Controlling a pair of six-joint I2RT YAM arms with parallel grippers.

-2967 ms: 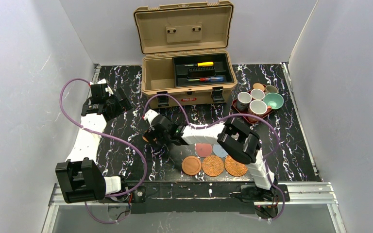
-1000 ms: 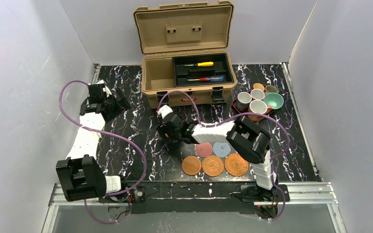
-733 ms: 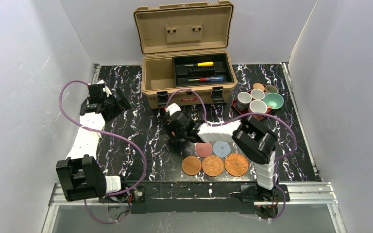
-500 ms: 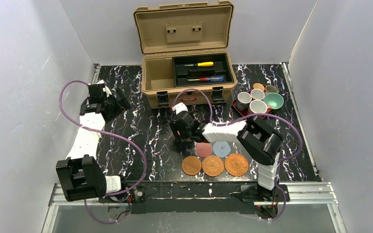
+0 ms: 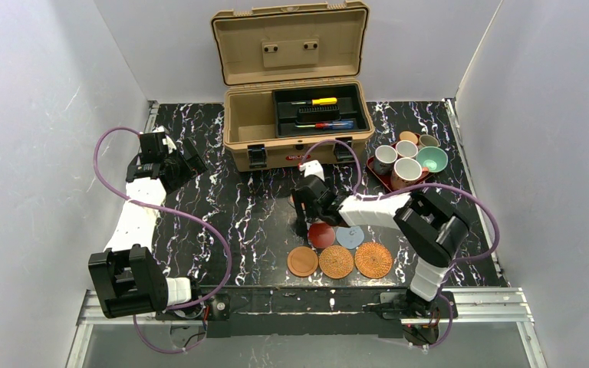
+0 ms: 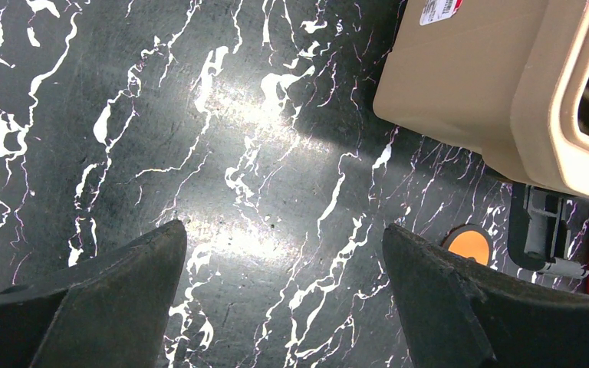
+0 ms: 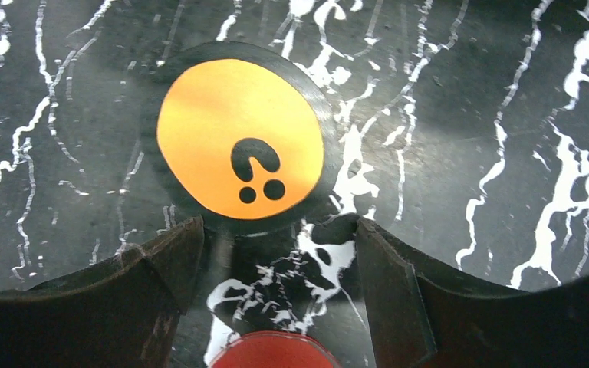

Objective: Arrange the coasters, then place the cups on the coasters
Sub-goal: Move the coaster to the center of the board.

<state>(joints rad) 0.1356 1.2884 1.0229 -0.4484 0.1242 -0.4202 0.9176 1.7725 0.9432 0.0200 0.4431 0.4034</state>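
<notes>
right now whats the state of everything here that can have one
toolbox: lid open
left fingers: open, holding nothing
right fingers: open, holding nothing
orange coaster: flat on table, just ahead of right fingers, not gripped
red coaster: flat, no cup
blue-grey coaster: flat, no cup
wooden coaster: flat, no cup
two woven coasters: flat, no cups
cups: upright, bunched on the tray
</notes>
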